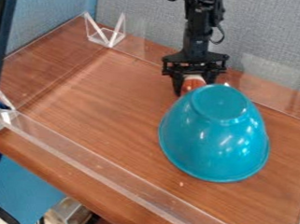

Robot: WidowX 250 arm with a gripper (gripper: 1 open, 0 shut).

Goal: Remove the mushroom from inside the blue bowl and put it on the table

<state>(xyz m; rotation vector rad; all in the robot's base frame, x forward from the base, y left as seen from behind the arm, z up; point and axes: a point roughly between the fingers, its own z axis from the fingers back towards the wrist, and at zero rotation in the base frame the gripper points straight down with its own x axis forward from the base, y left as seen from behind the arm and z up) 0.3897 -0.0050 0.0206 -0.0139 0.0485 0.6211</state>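
- Reaching straight down at the far side of the table (91, 102), the black gripper (192, 80) is standing with its fingers clenched on the mushroom (191, 82).
- The mushroom is showing as a small orange-brown shape between the fingertips, low over the wood; whether it is touching the surface is not clear.
- The mushroom is sitting outside the blue bowl (214, 135), just beyond the bowl's far rim.
- The bowl is lying tipped over on the right half of the table, its flat round base facing up and toward the far side, its glossy teal wall sloping down toward the near edge.
- The gripper's near finger is hanging just beside the bowl's far edge; contact cannot be judged.
- A low clear acrylic wall (76, 155) is running along the table's near edge.
- A folded clear acrylic piece (104, 30) is standing at the far left corner, well apart from the bowl.
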